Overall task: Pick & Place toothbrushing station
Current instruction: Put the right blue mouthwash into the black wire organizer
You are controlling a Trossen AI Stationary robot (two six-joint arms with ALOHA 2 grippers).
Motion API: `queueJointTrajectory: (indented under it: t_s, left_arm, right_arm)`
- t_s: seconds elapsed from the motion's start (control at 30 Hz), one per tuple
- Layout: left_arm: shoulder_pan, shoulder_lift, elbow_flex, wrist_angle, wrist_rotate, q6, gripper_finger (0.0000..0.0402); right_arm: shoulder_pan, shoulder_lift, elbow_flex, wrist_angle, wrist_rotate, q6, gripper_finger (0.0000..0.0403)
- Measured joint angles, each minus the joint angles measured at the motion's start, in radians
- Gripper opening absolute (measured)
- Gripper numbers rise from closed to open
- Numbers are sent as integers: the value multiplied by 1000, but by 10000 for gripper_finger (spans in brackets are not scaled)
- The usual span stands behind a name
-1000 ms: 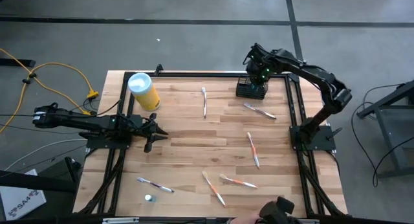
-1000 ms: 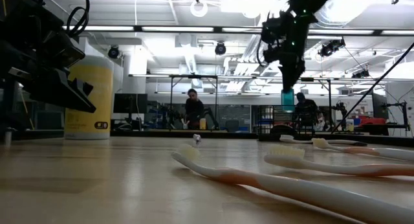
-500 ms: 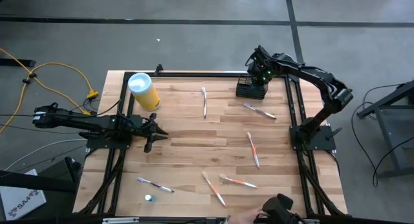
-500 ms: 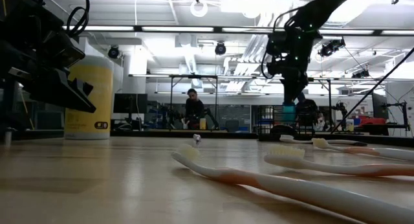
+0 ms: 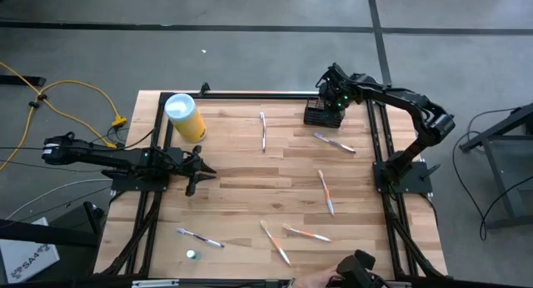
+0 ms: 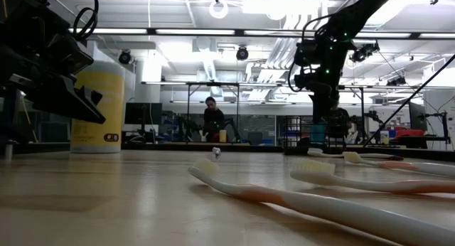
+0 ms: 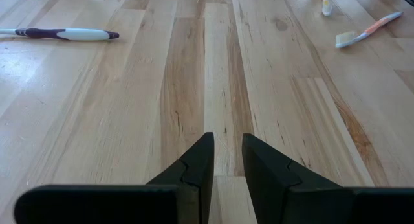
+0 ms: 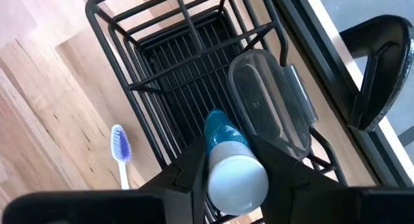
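Note:
The toothbrushing station, a small black wire basket (image 5: pixel 319 115), stands at the table's far right and also shows in the right wrist view (image 8: pixel 174 62). A clear plastic case (image 8: pixel 268 101) lies in it. My right gripper (image 5: pixel 335 99) is right above the basket, shut on a teal tube with a white end (image 8: pixel 228 160), which reaches down into the basket; the tube also shows in the low view (image 6: pixel 318 132). My left gripper (image 5: pixel 198 170) hovers over the table's left side, empty, its fingers (image 7: pixel 194 175) a narrow gap apart. My right gripper pinches the tube between its two fingers, just below the white upper end (image 8: pixel 236 179), one finger (image 8: pixel 184 175) on each side. The fingers come from above, pointing down. The tube stands upright, its teal lower part (image 8: pixel 217 128) inside the basket; whether it touches the bottom I cannot tell.
A yellow canister with a white lid (image 5: pixel 185 117) stands at the far left. Several toothbrushes lie about the table: (image 5: pixel 263 130), (image 5: pixel 333 142), (image 5: pixel 326 192), (image 5: pixel 306 233), (image 5: pixel 200 237). One purple-bristled brush (image 8: pixel 119 149) lies close beside the basket. A person stands far behind the table (image 6: pixel 212 118).
My right gripper has gone down toward the basket and a little toward the table's right edge, still shut on the tube. The tube has stayed upright and its lower end has sunk into the basket.

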Motion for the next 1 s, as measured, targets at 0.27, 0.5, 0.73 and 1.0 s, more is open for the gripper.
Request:
queueJointTrajectory:
  t_s: [0.27,0.5,0.73,1.0]
  left_arm:
    - [0,0,0,0,0,0,77]
    - [0,0,0,0,0,0,77]
    - [0,0,0,0,0,0,77]
    - [0,0,0,0,0,0,77]
  right_arm:
    - [0,0,0,-3,0,-4,98]
    - [0,0,0,-7,-2,-7,115]
    - [0,1,0,-9,0,-6,106]
    - [7,1,0,-9,2,-6,119]
